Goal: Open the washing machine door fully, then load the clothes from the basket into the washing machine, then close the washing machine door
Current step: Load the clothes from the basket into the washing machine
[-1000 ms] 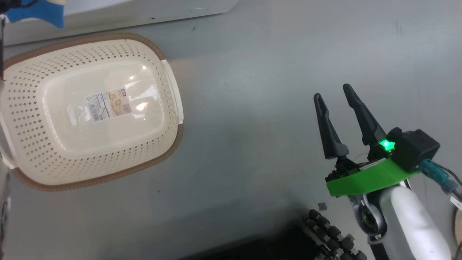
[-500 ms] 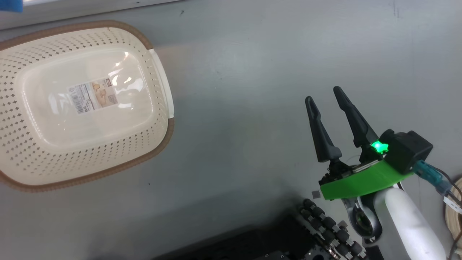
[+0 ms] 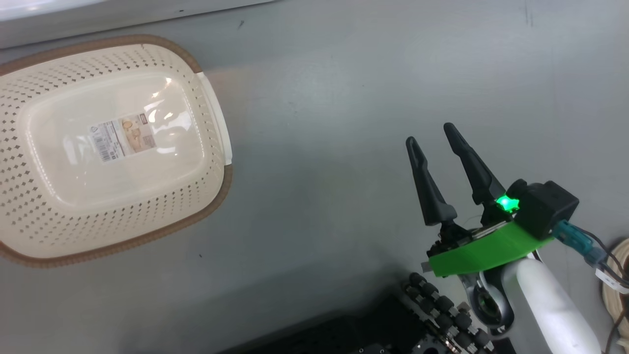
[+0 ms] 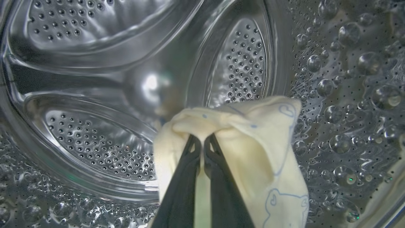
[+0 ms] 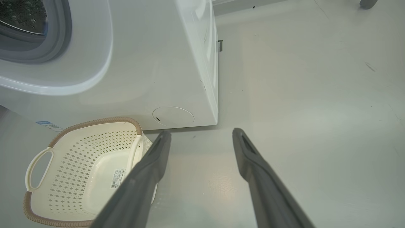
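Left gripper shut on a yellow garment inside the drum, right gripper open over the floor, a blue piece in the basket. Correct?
No blue piece: the head view shows the basket holding just a label. Left gripper shut on the yellow garment inside the drum and right gripper open over the floor are correct.

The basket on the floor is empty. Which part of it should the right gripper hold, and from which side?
The white side handle on the basket's end facing the right gripper, approached from above with the open jaws astride it. It is a thin arched bar standing off the wall, so a finger probably fits behind it; the sloped perforated wall looks too wide.
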Tool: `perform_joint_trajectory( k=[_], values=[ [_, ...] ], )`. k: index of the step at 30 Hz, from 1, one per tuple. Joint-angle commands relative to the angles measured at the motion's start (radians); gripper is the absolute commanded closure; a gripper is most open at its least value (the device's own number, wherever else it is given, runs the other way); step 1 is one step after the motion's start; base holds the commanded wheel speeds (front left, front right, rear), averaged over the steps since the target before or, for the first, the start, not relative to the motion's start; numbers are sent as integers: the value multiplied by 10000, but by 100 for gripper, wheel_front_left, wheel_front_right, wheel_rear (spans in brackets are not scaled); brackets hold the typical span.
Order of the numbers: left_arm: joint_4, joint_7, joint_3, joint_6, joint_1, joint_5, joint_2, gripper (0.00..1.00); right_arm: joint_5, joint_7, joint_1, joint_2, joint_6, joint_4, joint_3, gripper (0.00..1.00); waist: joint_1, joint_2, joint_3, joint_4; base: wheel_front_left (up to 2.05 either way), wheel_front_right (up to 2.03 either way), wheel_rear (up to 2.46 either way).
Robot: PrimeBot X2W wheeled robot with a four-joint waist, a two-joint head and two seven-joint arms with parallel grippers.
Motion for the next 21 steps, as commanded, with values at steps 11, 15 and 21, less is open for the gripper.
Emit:
perform_joint_trajectory(
  k=[11,15,21],
  values=[
    [550,146,220,-97,-85,-551,161,0,-59,-63,379,-13,35,-141,122,0,0,-1,-56,95,0,0,0],
    [894,274,179,-128,-37,-659,49,0,-86,-63,347,-13,35,-148,57,0,0,-1,-117,172,0,0,0],
    [1224,203,260,-137,143,-950,-121,0,-143,-63,254,-13,35,-167,-42,0,0,-1,-348,296,0,0,0]
  ],
)
